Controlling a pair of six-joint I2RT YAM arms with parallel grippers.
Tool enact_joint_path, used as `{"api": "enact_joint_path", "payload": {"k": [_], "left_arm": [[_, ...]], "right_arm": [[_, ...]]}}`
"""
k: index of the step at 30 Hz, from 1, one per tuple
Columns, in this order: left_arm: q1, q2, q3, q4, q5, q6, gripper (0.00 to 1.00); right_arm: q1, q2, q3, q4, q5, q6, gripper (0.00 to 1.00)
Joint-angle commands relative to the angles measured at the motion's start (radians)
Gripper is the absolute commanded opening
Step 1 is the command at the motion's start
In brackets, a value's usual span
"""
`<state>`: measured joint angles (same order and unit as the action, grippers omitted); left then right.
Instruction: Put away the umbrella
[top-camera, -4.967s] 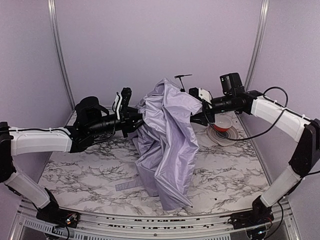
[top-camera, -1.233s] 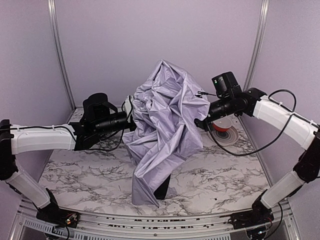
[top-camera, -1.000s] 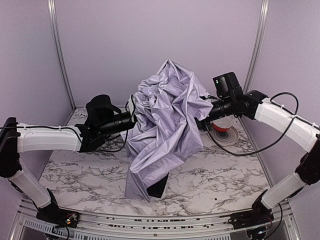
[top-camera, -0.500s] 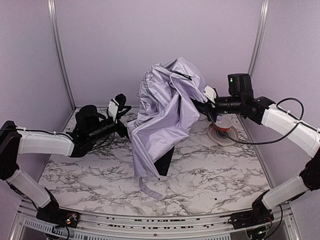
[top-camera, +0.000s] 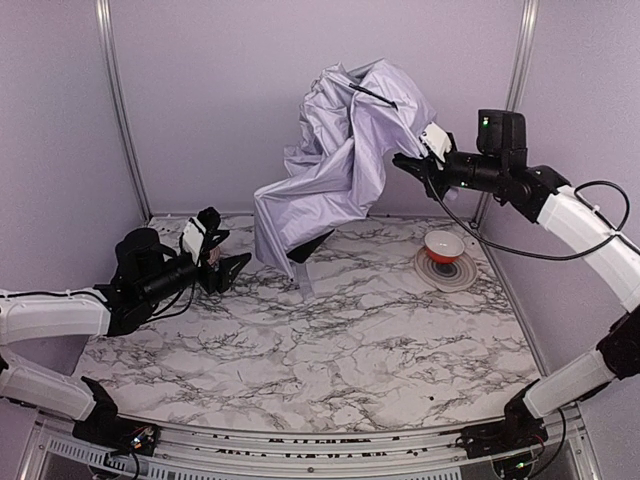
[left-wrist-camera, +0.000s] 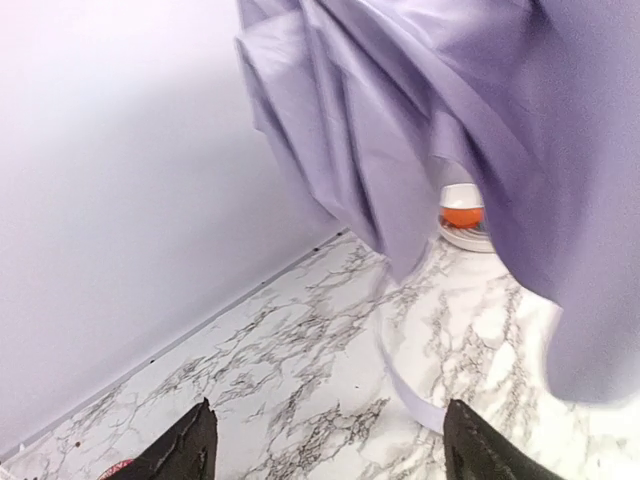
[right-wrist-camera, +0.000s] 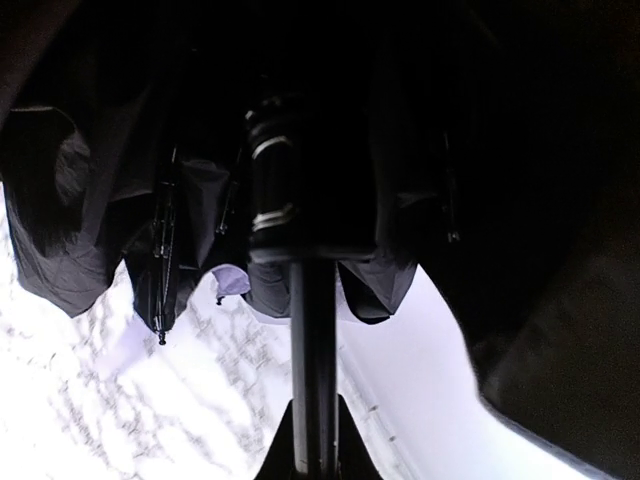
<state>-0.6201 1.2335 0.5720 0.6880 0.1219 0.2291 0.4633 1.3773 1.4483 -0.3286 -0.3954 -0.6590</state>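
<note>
Lavender fabric of the umbrella hung in a crumpled mass, held high above the rear of the bench in the top view. You had the right claw clamped at the umbrella's right side, carrying it. The left claw sat low at the left, just short of the fabric's left edge, spread wide and empty. A red bowl stood on a round plate at the right rear, below the right arm.

In the left wrist view, you saw the fingertips of the left claw wide apart with nothing between them. The umbrella draped ahead and above. A pale strap ran down from it to the marble. The bowl showed behind the folds.

In the right wrist view, the right claw was closed on the thin black shaft. The black lining bunched around that shaft.
</note>
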Motion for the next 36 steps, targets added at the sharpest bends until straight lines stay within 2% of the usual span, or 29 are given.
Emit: {"api": "enact_joint_path", "payload": {"k": [1,4,7,11,16,18,21,23,29,34,36], "left_arm": [[-0.011,-0.025,-0.015,-0.025,0.211,-0.055,0.73],[-0.027,0.044,0.01,-0.017,0.181,-0.107,0.73],[-0.03,0.123,0.024,0.046,0.057,-0.14,0.85],[-0.038,0.205,0.07,0.084,0.091,-0.116,0.98],[-0.051,0.266,0.1,0.112,0.126,-0.085,0.99],[-0.101,0.29,0.113,0.117,0.156,-0.073,0.97],[-0.148,0.323,0.12,0.117,0.139,-0.04,0.87],[-0.156,0.347,0.128,0.117,0.137,-0.043,0.77],[-0.155,0.327,0.107,0.13,0.166,-0.067,0.29],[-0.143,0.296,0.048,0.143,0.173,-0.07,0.05],[-0.128,0.29,0.031,0.145,0.174,-0.073,0.02]], "right_arm": [[-0.009,0.008,0.142,0.012,-0.029,-0.002,0.0],[-0.009,0.014,0.177,0.007,-0.064,-0.005,0.0],[-0.008,0.022,0.217,-0.013,-0.109,-0.008,0.0],[-0.008,0.032,0.266,-0.033,-0.166,0.0,0.0],[-0.009,0.032,0.28,-0.039,-0.225,0.0,0.0],[-0.009,0.031,0.284,-0.04,-0.241,-0.001,0.0],[-0.008,0.029,0.291,-0.042,-0.257,-0.003,0.0],[-0.008,0.029,0.303,-0.061,-0.28,-0.016,0.0],[-0.012,0.016,0.323,-0.116,-0.3,-0.056,0.0],[-0.018,0.005,0.322,-0.173,-0.312,-0.103,0.0],[-0.019,0.005,0.368,-0.244,-0.34,-0.153,0.0]]}}
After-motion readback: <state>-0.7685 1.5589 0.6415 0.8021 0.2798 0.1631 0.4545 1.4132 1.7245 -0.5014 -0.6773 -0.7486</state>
